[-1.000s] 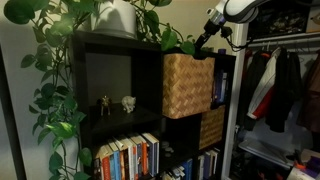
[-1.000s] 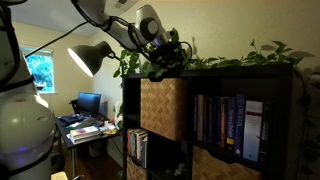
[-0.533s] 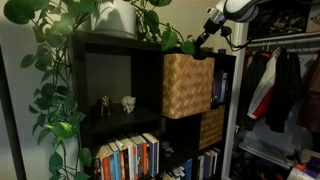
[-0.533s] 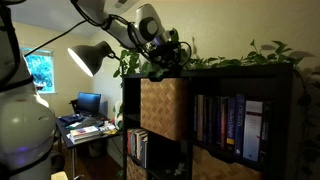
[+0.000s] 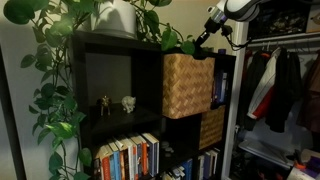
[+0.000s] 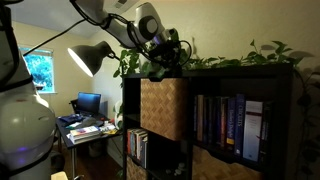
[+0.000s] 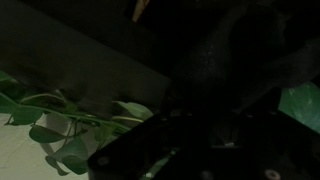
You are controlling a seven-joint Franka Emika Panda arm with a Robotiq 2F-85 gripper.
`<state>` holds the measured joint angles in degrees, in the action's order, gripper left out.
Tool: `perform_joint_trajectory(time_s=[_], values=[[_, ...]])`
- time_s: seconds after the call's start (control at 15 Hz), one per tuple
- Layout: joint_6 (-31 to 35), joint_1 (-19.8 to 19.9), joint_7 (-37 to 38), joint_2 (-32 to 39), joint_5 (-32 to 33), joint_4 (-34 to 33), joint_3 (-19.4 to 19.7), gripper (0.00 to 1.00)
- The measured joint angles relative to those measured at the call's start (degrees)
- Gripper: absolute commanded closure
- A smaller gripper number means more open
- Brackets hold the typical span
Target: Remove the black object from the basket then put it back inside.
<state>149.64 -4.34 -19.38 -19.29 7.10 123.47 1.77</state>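
Note:
The light tan wicker basket (image 5: pixel 188 85) fills a cube of the black shelf, and it shows in both exterior views (image 6: pixel 163 107). My gripper (image 5: pixel 201 44) reaches down at the basket's top rim, just above the shelf's top board, among plant leaves (image 6: pixel 168 62). The wrist view is almost entirely dark, with only a few green leaves (image 7: pixel 60 150) at its lower left and right edge. The gripper is shut. The black object cannot be made out in any view, but something most likely sits between the fingers.
A trailing plant in a white pot (image 5: pixel 118 18) covers the shelf top. Small figurines (image 5: pixel 128 102) stand in the open cube. Books (image 6: pixel 225 125) stand beside the basket, and a darker basket (image 5: pixel 211 128) sits below. Clothes (image 5: pixel 280 85) hang beside the shelf. A lamp (image 6: pixel 90 55) stands nearby.
The arm stays in the same place at the basket's rim. No movement shows in either exterior view.

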Motion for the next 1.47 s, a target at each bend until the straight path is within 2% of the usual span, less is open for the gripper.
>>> perform_joint_trajectory(time_s=[0.33,0.73,1.07,1.13,1.27,1.47], values=[[-0.6,0.1,0.5,-2.4,0.6,2.5,-0.4,0.93],[-3.9,0.1,1.0,-4.7,0.6,8.8,-0.9,0.94],[0.7,0.0,1.0,-4.7,0.6,12.6,-1.3,0.94],[1.8,-0.1,1.0,-4.7,0.7,12.9,-1.4,0.66],[2.7,-0.1,1.0,-4.7,0.7,13.1,-1.8,0.61],[2.7,-0.1,2.1,-4.8,0.7,13.0,-2.9,0.41]])
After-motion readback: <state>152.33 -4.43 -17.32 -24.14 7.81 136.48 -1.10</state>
